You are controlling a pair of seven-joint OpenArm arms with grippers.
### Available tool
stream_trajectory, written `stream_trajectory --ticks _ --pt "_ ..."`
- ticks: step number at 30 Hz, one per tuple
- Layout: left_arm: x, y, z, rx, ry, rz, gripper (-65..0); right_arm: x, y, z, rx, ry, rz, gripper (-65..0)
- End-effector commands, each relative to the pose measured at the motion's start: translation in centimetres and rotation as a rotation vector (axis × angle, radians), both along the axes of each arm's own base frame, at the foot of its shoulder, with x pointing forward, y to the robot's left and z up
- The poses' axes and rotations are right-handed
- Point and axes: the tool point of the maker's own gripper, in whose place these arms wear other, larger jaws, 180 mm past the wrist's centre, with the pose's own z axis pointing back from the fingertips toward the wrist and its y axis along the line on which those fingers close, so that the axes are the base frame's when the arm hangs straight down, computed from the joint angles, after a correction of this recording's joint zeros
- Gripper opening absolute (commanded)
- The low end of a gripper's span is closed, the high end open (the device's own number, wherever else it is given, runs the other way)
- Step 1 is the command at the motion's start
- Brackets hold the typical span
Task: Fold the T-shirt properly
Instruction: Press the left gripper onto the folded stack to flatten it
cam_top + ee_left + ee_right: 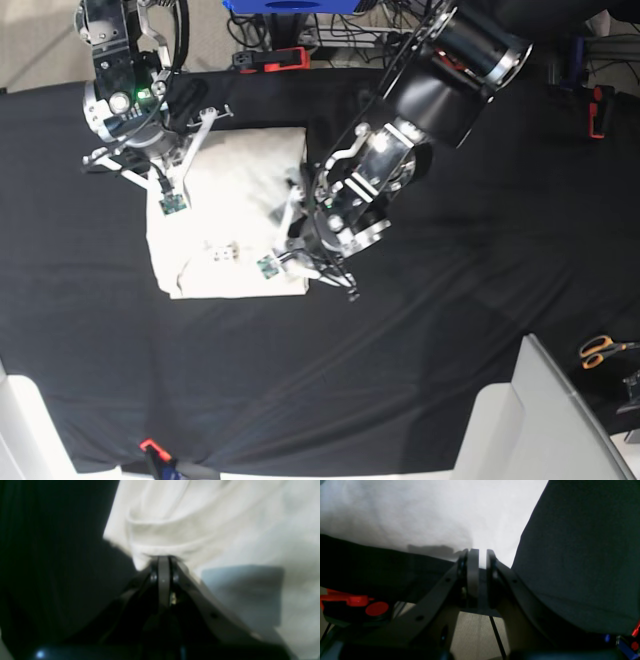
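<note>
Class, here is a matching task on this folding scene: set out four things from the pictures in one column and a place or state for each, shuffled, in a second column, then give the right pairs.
Things:
1. T-shirt
2. left gripper
3. table cloth
4. scissors

Places or states:
A. black, spread over the whole table
B. at the right edge of the base view, orange handles
C. cream, folded into a rough square
D. jaws shut on a bunched fold of fabric

Pairs: 1-C, 2-D, 3-A, 4-B
</note>
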Motion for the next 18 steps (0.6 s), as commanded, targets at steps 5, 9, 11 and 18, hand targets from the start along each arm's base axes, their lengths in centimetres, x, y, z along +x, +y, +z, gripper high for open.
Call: stream_trajectory --ticks 5,9,11,18 --pt "2.5 -2.2 1.9 -0.05 -0.059 -0.018 -65.0 0.6 0.0 0.6 0.002 -0.031 0.002 -59.6" --pt "4.3 -2.6 3.5 -0.053 -0.097 -0.021 -65.0 0.6 0.0 0.6 0.0 -0.031 0.003 -59.6" --pt "5.2 -2.6 4.3 -0.051 -0.116 -0.021 -65.0 0.6 -0.1 0.6 -0.001 -0.031 0.003 -59.6" --pt "6.1 -1.4 3.0 -0.014 -0.081 -0.011 -65.0 0.7 -0.1 0.7 -0.003 -0.034 0.004 -59.6"
